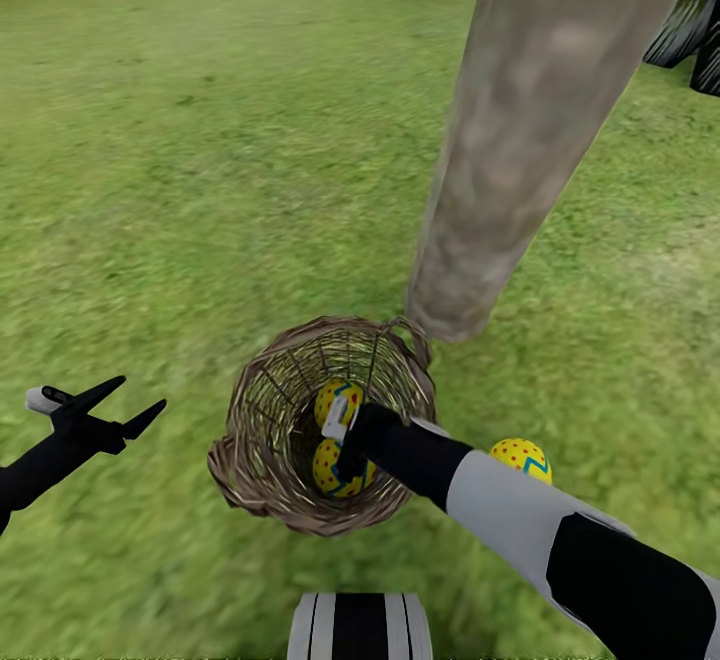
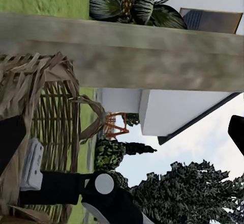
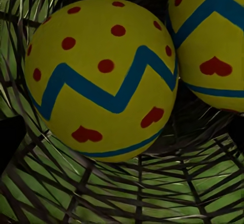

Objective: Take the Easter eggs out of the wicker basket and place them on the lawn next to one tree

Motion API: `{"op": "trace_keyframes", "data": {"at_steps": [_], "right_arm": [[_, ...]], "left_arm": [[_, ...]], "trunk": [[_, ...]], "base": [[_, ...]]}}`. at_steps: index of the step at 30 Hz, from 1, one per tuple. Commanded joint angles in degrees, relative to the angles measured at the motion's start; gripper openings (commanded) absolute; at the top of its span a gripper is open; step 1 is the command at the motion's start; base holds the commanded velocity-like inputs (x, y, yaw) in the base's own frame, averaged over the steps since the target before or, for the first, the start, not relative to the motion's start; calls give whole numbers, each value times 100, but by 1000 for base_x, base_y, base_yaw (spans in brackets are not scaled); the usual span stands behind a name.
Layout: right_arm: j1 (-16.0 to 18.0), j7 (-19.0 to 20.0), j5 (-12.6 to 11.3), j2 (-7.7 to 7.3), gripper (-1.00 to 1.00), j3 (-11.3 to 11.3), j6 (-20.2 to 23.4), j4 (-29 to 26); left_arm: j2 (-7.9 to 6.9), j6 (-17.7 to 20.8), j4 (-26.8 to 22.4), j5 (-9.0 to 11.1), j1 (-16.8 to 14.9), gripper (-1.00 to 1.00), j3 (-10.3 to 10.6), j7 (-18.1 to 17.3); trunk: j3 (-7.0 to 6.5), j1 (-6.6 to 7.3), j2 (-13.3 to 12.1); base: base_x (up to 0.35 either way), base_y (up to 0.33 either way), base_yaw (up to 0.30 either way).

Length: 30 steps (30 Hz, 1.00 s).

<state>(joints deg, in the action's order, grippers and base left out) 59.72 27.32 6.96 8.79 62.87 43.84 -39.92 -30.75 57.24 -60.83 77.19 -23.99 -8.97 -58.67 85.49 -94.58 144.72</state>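
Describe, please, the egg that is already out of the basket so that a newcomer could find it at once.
Start at the pale mottled tree trunk and drop to the wicker basket at its foot. Just past the right arm lies a yellow egg on the lawn; unlike the two eggs in the basket, it sits on bare grass.

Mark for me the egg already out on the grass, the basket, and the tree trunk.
egg on the lawn (image 1: 522, 457): head view, its dotted top.
wicker basket (image 1: 262, 390): head view, left inner wall.
tree trunk (image 1: 520, 140): head view, mid-trunk bark.
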Motion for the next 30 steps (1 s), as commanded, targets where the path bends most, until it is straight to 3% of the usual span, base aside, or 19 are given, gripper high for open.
{"op": "trace_keyframes", "data": {"at_steps": [1,11,15,18,30], "right_arm": [[5,43,62,0,100,-12,9,-6],[5,19,69,0,100,-46,-9,-35],[5,17,69,-2,100,-433,-27,-34],[5,12,69,-6,100,-563,-31,-33],[5,15,69,-2,100,-617,-31,-33]], "left_arm": [[-1,24,1,4,-2,100,0,-13],[0,24,1,-2,-2,100,0,-13],[-1,24,1,0,-1,100,0,-13],[-1,24,1,-2,-1,100,0,-13],[-1,24,1,-1,-1,100,0,-13]], "trunk": [[27,-1,3],[159,-17,11],[159,-17,11],[226,-24,15],[337,-37,22]], "base": [[0,0,0],[0,0,0],[0,0,0],[0,0,0],[0,0,0]]}}
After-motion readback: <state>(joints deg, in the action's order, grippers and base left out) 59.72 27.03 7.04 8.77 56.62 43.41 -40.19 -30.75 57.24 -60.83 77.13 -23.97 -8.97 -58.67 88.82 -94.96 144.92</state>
